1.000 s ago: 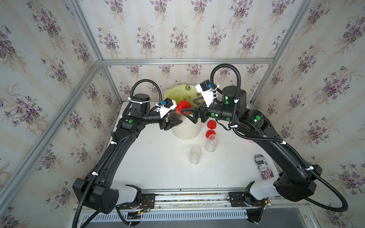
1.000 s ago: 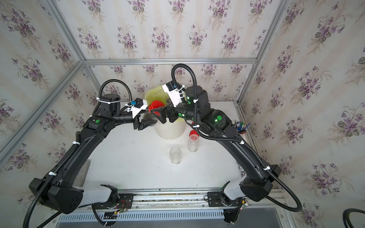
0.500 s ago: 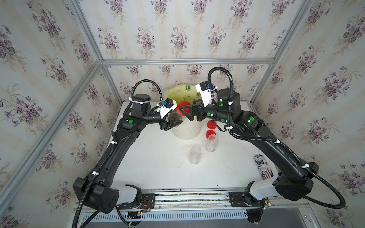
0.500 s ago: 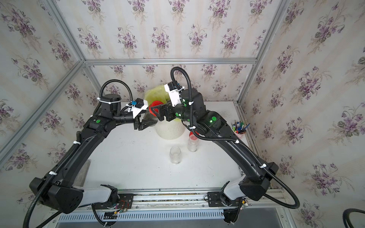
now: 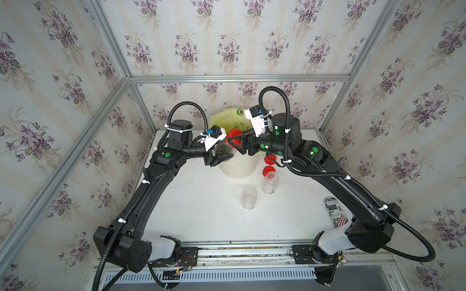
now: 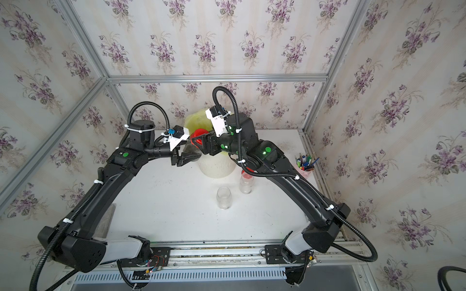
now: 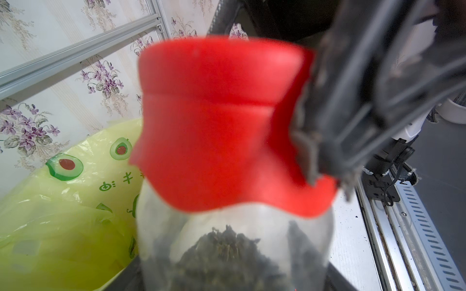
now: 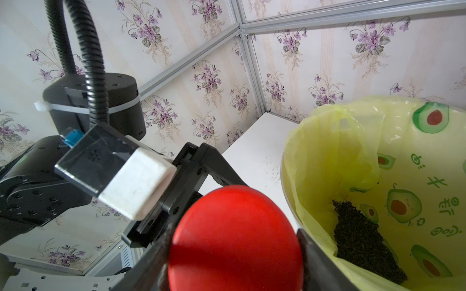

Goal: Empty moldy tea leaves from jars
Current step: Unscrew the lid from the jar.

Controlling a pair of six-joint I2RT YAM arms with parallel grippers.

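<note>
Left end effector (image 5: 222,157) is clamped shut on the body of a clear jar (image 7: 234,241), holding it raised off the counter (image 5: 201,206) just beside the rim of the cream bin (image 5: 238,167). The jar leans, its red cap (image 5: 233,133) pointing toward the right arm. The cap is on the jar, and through the clear wall the left wrist view shows the moldy tea leaves (image 7: 227,252) as a dark mass in the lower part.

Opposite, the right end effector (image 5: 234,143) reaches in level from the other side and has the cap between its fingers. In the right wrist view one finger (image 8: 317,257) lies against one side of the cap (image 8: 234,241) and the other (image 8: 153,254) against the opposite side, so it is partly closed and gripping the cap. The left wrist view shows one of these fingers (image 7: 353,113) pressed to the cap's edge (image 7: 219,126).

A yellow avocado-print bag (image 8: 340,156) lines the bin, and a heap of dark leaves (image 8: 363,241) lies inside it.

On the counter in front of the bin stand two open jars, one (image 5: 249,197) nearer the rail and one (image 5: 269,182) closer to the bin; both look empty. Two loose red caps (image 5: 271,158) lie between the bin and the right arm, one (image 5: 268,171) just behind the second open jar. A printed can (image 5: 335,211) lies on its side near the right arm's base. In a top view a pink pen cup (image 6: 306,166) stands by the wall on the right arm's side.
</note>
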